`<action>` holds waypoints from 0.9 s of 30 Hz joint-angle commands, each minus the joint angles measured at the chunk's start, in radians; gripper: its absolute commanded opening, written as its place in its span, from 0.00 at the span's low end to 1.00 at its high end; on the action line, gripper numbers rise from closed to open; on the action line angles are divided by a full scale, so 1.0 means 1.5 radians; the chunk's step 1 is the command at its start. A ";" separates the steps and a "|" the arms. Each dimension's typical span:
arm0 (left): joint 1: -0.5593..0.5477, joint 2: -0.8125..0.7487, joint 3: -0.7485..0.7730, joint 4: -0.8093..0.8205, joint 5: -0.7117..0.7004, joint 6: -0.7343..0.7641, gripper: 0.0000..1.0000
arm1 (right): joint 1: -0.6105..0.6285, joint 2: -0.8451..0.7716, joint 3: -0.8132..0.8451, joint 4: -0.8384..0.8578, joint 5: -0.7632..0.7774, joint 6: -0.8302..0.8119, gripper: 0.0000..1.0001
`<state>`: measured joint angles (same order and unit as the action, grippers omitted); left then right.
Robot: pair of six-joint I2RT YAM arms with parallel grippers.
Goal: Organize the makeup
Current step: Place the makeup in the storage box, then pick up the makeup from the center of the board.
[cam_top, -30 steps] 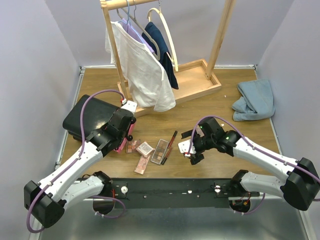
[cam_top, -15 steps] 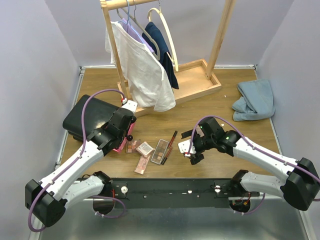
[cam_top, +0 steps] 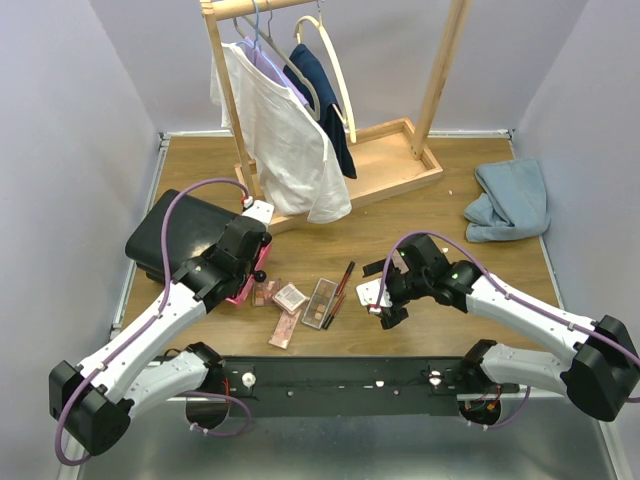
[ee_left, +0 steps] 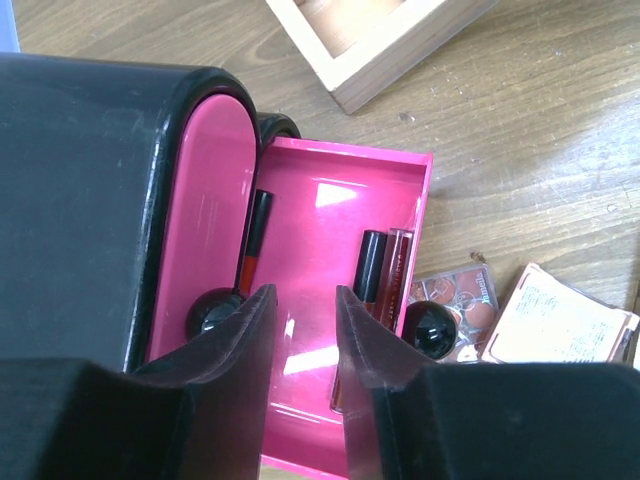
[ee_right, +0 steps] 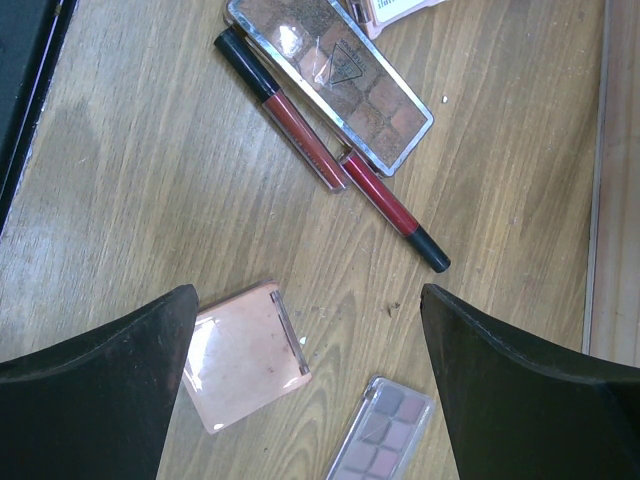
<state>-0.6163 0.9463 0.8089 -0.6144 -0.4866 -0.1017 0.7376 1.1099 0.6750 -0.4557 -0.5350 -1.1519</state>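
Two slim dark-red tubes (ee_right: pixel 300 140) beyond right gripper (ee_right: pixel 308 295), spread wide; square peach plastic compact (ee_right: pixel 245 355) beside one finger: likely light, rigid, slick; pinch opposite edges; left gripper (ee_left: pixel 303 295) barely parted, empty, above pink drawer (ee_left: pixel 330 230).

The left gripper (cam_top: pixel 247 279) hangs over the pink drawer (cam_top: pixel 240 294) pulled out of the black case (cam_top: pixel 180 232) at the table's (cam_top: pixel 420 215) left side. Just right of the drawer lies the makeup (cam_top: pixel 285 328) — flat eyeshadow palettes (cam_top: pixel 320 303), a square compact (cam_top: pixel 290 297) and slim tubes (cam_top: pixel 343 283) angled beside them. The right gripper (cam_top: pixel 384 292), jaws spread wide, hovers over a pale compact (cam_top: pixel 366 294) a little apart from that cluster. At the back stands a wooden clothes rack (cam_top: pixel 385 160) with a white shirt (cam_top: pixel 285 130); a blue cloth (cam_top: pixel 510 200) lies at the far right.
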 commanded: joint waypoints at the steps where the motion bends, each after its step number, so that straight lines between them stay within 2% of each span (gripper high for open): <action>1: 0.003 -0.039 -0.010 0.026 0.008 -0.016 0.43 | -0.003 0.008 -0.009 0.008 0.002 0.006 1.00; 5: 0.004 -0.089 -0.012 0.045 0.052 -0.030 0.57 | -0.003 0.025 -0.007 0.003 -0.019 0.003 1.00; 6: 0.003 -0.112 -0.013 0.054 0.067 -0.035 0.64 | -0.003 0.029 -0.005 0.000 -0.025 0.002 1.00; 8: 0.003 -0.135 -0.014 0.062 0.081 -0.050 0.71 | -0.003 0.039 -0.004 -0.006 -0.036 -0.003 1.00; 9: 0.003 -0.156 -0.016 0.070 0.091 -0.055 0.78 | -0.003 0.041 -0.004 -0.007 -0.040 -0.003 1.00; 13: 0.003 -0.202 -0.034 0.107 0.180 -0.078 0.91 | -0.003 0.053 -0.002 -0.008 -0.054 -0.004 1.00; 18: 0.004 -0.235 -0.066 0.130 0.217 -0.084 0.99 | -0.003 0.072 0.001 -0.010 -0.083 -0.009 1.00; 27: 0.005 -0.246 -0.085 0.120 0.236 -0.084 0.99 | -0.002 0.143 0.050 -0.061 -0.109 -0.071 0.99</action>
<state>-0.6151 0.5945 0.6872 -0.4507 -0.1703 -0.2180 0.7376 1.2732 0.6781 -0.4759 -0.6537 -1.1908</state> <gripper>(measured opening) 0.987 0.994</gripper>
